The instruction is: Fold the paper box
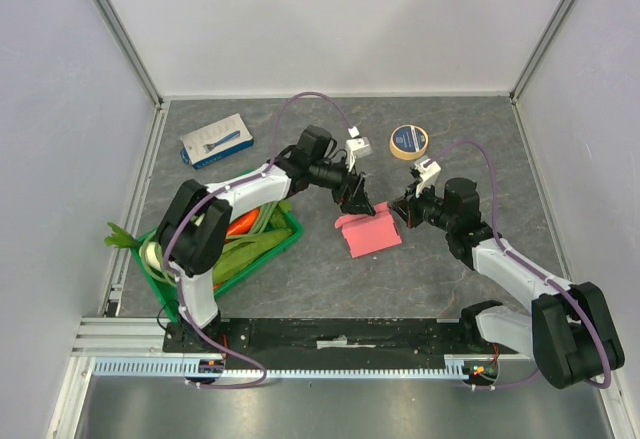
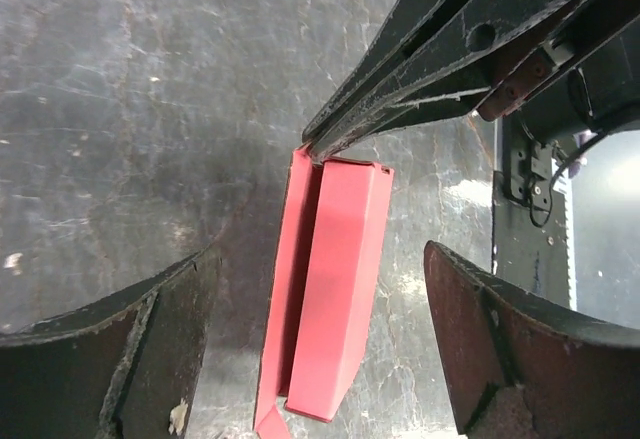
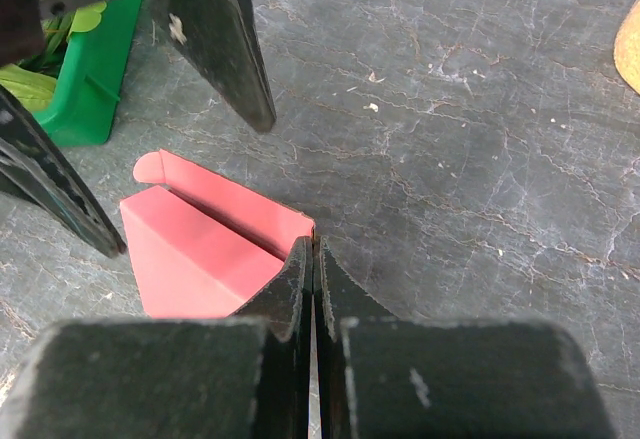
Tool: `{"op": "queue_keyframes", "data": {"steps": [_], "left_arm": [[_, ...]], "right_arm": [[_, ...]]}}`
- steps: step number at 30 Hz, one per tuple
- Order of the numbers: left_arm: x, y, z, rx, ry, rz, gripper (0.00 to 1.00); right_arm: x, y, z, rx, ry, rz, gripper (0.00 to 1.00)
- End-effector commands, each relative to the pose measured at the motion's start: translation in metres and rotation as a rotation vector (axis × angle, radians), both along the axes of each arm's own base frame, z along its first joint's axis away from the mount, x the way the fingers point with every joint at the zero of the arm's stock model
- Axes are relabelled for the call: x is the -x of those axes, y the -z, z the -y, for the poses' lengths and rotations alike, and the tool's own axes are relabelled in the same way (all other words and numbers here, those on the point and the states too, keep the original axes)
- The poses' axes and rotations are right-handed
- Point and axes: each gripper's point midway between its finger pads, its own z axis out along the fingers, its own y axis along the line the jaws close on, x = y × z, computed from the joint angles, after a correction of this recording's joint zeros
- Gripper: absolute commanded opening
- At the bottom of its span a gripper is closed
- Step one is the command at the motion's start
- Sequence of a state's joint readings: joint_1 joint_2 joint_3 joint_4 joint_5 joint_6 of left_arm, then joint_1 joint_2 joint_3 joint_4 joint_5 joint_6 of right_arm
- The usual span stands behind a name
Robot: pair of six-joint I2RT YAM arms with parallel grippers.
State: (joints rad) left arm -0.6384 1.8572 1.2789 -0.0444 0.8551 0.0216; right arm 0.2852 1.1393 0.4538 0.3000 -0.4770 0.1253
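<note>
Dead centre above the dark grey marbled surface (image 1: 330,289), between the two arms: a pink-salmon paper box (image 1: 368,231) of thin card, half formed. Long and narrow, held up off the surface at one corner by the right gripper, a smooth matt panel uppermost, a crisp crease down one long side. Along that crease, a second long strip of the same card running the length of the body, a shade darker in the left wrist view; raised or flat, hard to tell. At the end away from the right arm, a rounded tab poking out. At the nearer end, a small notch in the corner. Plain even colour all over.

Over it, the black fingers of the left gripper (image 2: 318,259), spread wide, one on either side of the box and clear of both long edges. Gripping nothing.

From the opposite side, the fingers of the right gripper (image 3: 312,259), pressed tight together, tips right at the end corner where strip meets body. The card is nipped between them.

Near the box on the left, a green plastic crate (image 1: 283,244) of vegetables. Towards the back, a flat blue-and-white package (image 1: 216,140) and a round roll of tan tape (image 1: 408,141).
</note>
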Motion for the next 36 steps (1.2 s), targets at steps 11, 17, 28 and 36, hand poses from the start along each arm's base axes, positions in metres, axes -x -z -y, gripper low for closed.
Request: {"op": "queue_keyframes", "data": {"steps": [11,17,28,36], "left_arm": [[0.047,0.043,0.017,-0.031,0.204,-0.111,0.65],[0.045,0.035,0.014,-0.049,0.141,-0.025,0.39],[0.046,0.022,0.003,-0.222,0.002,0.255,0.24],[0.047,0.037,-0.012,-0.368,0.010,0.451,0.29]], "right_arm": [[-0.003,-0.018,-0.005,-0.023,-0.024,0.072,0.00],[-0.002,-0.018,-0.002,-0.057,0.033,0.007,0.02],[0.004,-0.027,0.035,-0.046,0.300,-0.110,0.68],[0.006,-0.051,0.029,0.143,0.092,0.040,0.85]]}}
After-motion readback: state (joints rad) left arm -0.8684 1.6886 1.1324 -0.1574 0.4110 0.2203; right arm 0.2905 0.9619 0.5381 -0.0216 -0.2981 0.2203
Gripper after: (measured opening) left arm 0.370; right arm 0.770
